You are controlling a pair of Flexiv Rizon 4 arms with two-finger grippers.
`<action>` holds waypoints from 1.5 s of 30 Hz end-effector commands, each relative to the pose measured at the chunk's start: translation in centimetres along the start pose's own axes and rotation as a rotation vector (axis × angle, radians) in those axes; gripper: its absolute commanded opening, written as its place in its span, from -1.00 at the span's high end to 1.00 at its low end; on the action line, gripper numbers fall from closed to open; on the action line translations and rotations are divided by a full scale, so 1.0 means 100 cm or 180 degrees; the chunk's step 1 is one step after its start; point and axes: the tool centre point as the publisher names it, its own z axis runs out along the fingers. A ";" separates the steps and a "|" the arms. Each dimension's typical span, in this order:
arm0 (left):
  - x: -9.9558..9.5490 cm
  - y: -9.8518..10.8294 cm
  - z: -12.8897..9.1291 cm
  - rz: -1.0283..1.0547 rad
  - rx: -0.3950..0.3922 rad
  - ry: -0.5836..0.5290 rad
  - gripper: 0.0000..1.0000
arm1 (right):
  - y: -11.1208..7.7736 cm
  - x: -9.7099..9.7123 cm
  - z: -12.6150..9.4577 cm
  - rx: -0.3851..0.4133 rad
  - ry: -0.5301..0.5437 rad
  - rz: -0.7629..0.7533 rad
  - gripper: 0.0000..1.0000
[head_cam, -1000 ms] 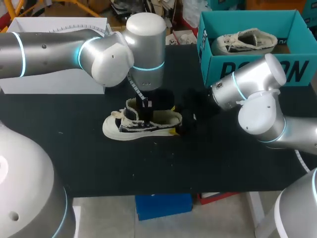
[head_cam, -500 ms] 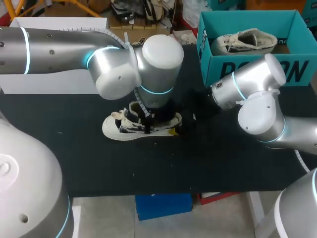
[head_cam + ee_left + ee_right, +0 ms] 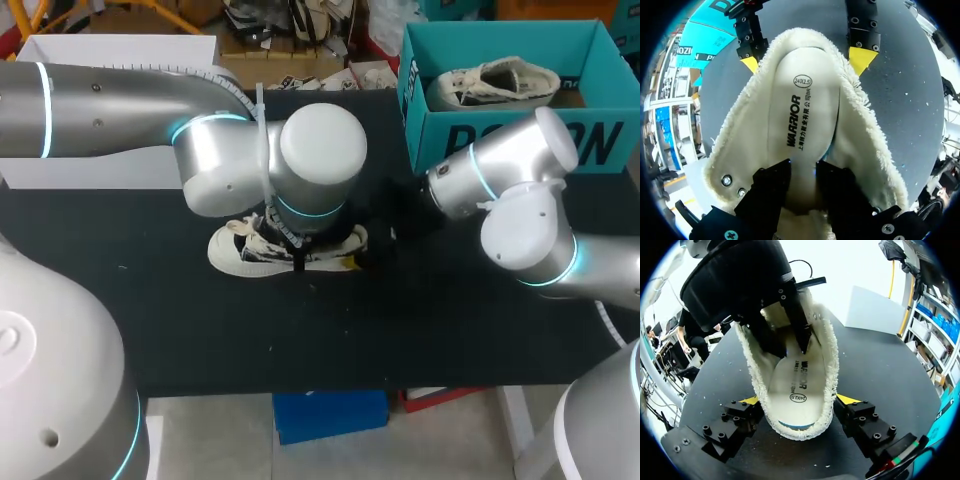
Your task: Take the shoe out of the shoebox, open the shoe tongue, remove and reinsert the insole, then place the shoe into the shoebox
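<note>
The shoe sits out of the upper-right box, heel clamped by the right gripper, while the left gripper is on the insole, grip unclear; insole swap and reboxing remain.

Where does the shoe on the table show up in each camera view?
Head view: shoe mid-table, partly under left arm.
Left wrist view: its open top, around left gripper.
Right wrist view: heel held in right gripper.
Shared landmark: teal shoebox.
</note>
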 end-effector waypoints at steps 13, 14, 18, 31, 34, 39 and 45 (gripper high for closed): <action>-0.026 -0.004 0.030 -0.0105 0.0289 -0.0255 0.73 | 0.002 0.003 0.000 0.0012 0.0010 0.0002 1.00; -0.026 -0.005 0.030 -0.0104 0.0291 -0.0252 0.87 | 0.002 0.003 0.000 0.0012 0.0010 0.0002 1.00; -0.020 -0.007 0.033 -0.0050 0.0315 -0.0170 1.00 | 0.002 0.003 0.000 0.0012 0.0010 0.0002 1.00; -0.013 -0.010 0.018 0.0027 0.0427 -0.0019 1.00 | 0.002 0.003 0.000 0.0012 0.0010 0.0002 1.00; -0.014 -0.010 0.012 0.0060 0.0468 0.0040 1.00 | 0.002 0.003 0.000 0.0012 0.0010 0.0002 1.00; -0.016 -0.009 0.002 0.0054 0.0548 0.0193 1.00 | 0.002 0.003 0.000 0.0012 0.0010 0.0002 1.00; -0.015 -0.006 -0.009 0.0052 0.0612 0.0346 1.00 | 0.002 0.003 0.000 0.0012 0.0010 0.0002 1.00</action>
